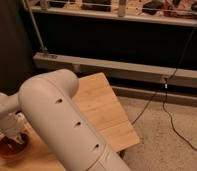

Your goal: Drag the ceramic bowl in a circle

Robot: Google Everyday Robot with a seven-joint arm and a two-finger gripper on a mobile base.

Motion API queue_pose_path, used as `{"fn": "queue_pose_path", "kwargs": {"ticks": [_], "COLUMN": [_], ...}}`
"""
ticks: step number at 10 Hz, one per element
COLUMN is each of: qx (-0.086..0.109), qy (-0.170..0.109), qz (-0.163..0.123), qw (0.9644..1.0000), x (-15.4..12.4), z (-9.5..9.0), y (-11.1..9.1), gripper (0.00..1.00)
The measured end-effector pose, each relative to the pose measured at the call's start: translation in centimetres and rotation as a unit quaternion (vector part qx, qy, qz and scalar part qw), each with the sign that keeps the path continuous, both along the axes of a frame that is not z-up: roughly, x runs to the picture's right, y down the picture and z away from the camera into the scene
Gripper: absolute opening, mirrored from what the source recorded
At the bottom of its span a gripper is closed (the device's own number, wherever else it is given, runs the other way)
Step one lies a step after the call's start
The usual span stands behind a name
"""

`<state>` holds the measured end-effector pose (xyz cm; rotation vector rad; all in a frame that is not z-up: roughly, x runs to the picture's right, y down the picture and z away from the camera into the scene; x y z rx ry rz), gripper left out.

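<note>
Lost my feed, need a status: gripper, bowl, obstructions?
Gripper shut, tips down in the ceramic bowl. Bowl upright on wooden table, lower left of view. Arm hides the tabletop beside it.

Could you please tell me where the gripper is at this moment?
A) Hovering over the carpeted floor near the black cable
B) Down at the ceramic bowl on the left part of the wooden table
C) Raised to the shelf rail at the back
B: the gripper is lowered onto the ceramic bowl, which sits on the wooden table at the left of the view.
</note>
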<state>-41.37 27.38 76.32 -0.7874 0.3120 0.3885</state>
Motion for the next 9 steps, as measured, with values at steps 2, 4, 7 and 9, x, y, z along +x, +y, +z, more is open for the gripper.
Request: {"fn": "queue_pose_path", "kwargs": {"ticks": [2, 4, 7, 9], "qx": [-0.002, -0.001, -0.021, -0.036], "qy": [-0.032, -0.051, -0.048, -0.037], "qz": [-0.033, -0.053, -0.05, -0.048], "qw": [0.9989, 0.9973, 0.9974, 0.9975], "x": [-0.2, 0.9, 4.6, 7.1], "z": [-1.6, -2.9, -4.2, -4.6], "y": [0.7, 0.6, 1.2, 2.0], "gripper": [0.0, 0.0, 0.0, 0.0]}}
